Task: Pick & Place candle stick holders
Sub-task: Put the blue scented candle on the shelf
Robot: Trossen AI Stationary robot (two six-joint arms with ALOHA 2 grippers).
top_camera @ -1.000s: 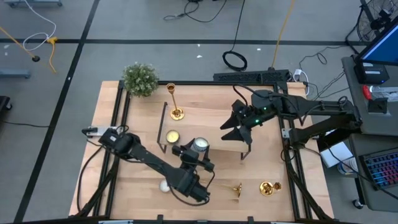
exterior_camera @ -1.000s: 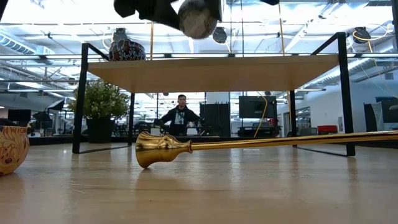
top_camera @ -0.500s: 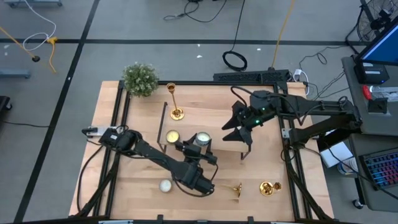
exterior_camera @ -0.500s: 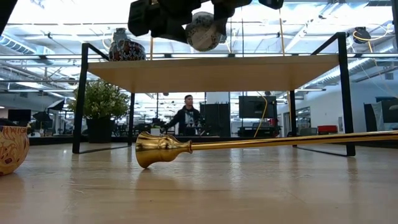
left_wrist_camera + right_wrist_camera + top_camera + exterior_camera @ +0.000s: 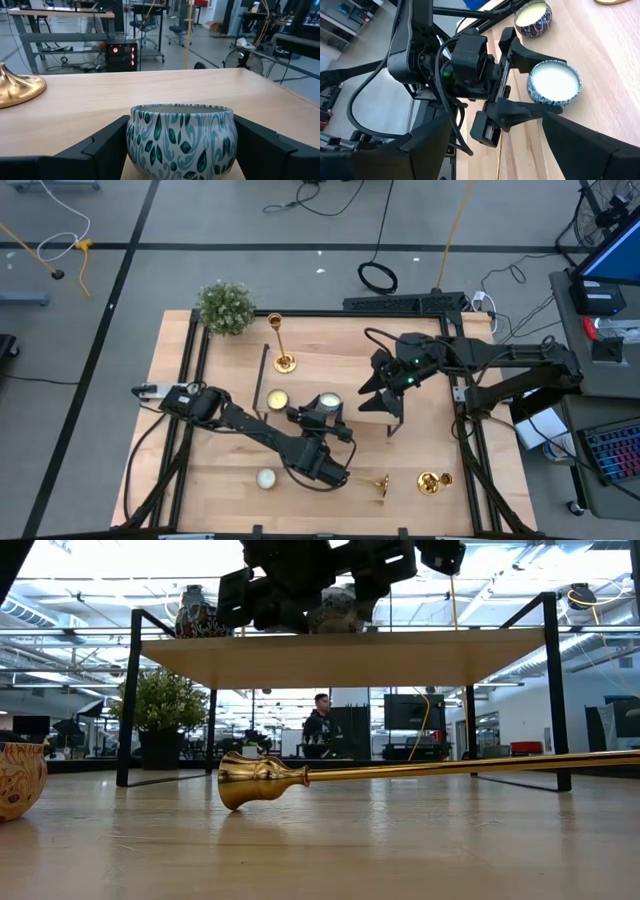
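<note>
My left gripper is shut on a round jar candle with a teal leaf pattern, low over the wooden shelf's top. Whether the jar rests on the shelf I cannot tell. One gold candle stick holder stands by its base on the shelf's far left corner. Another lies on its side on the table near the front edge, also seen from above. A third is beside it. My right gripper hovers open over the shelf's right end, with nothing between its fingers. My left gripper pinches the jar's round wall between its two fingers, one on each side. The fingers come nearly level from the table's near side, pointing toward the far edge. The jar sits upright, wax face up.
A second jar candle stands on the shelf's left part. A small white candle sits on the table near the front. A potted plant fills the far left corner. Black frame rails run along both table sides.
My left gripper has carried the jar down and a little toward the table's right and far edges, from well above the shelf to just over its top; the jar stays upright. My right gripper has sunk slightly.
</note>
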